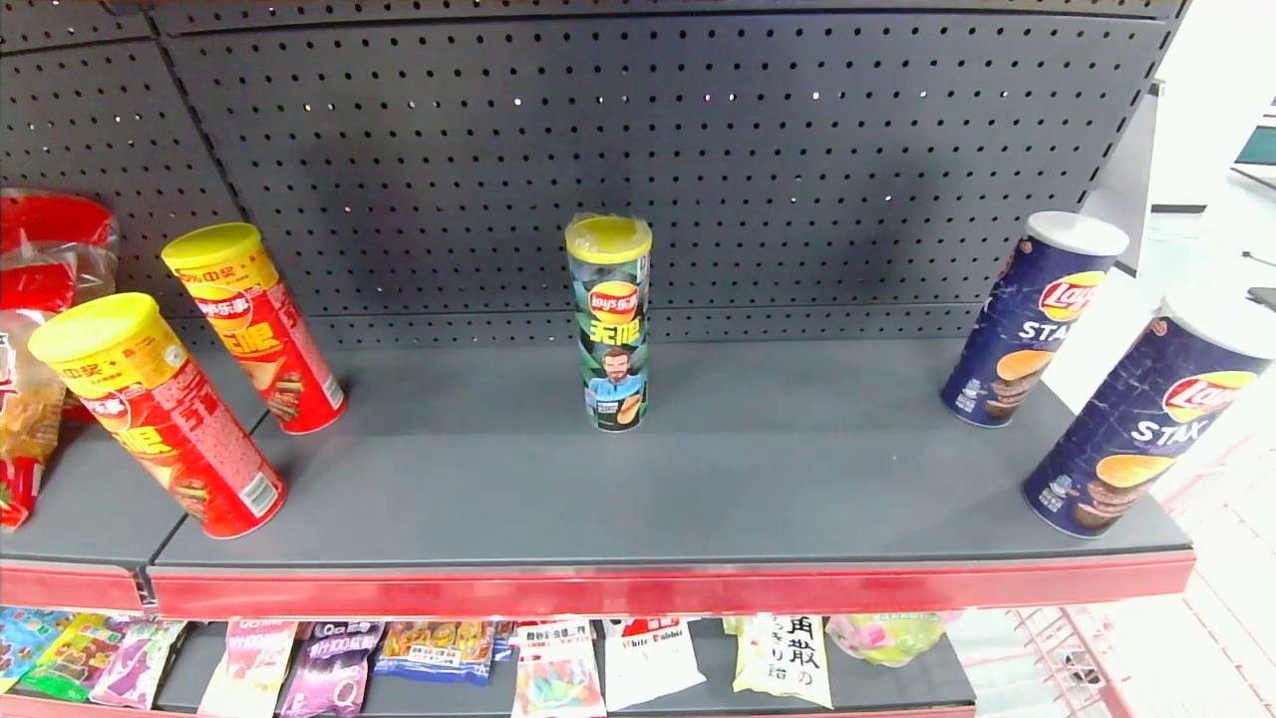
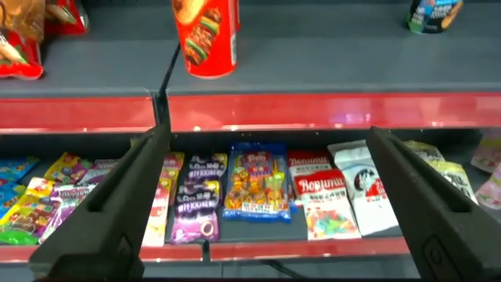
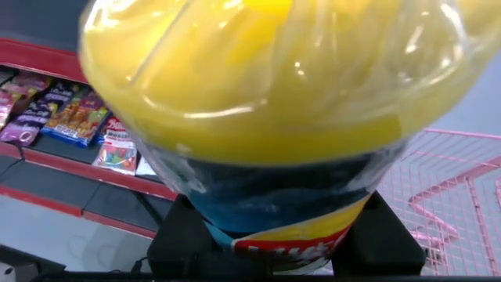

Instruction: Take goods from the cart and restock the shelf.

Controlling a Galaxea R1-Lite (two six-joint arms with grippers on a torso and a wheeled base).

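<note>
On the grey shelf (image 1: 638, 499) a green chip can (image 1: 610, 324) with a yellow lid stands upright at the middle. Two red cans (image 1: 254, 324) (image 1: 159, 414) stand at the left and two dark blue cans (image 1: 1032, 319) (image 1: 1146, 419) at the right. My right gripper (image 3: 286, 235) is shut on a yellow-lidded chip can (image 3: 274, 94) with a blue and yellow body, held close to the camera, off to the side of the shelf unit near the cart. My left gripper (image 2: 266, 211) is open with nothing in it, in front of the lower shelf (image 2: 313, 249).
Red snack bags (image 1: 30, 329) crowd the far left of the shelf. Candy and snack packets (image 1: 439, 653) fill the lower shelf. A pink wire cart (image 3: 462, 196) stands to the right of the shelf unit. Bare shelf lies on both sides of the green can.
</note>
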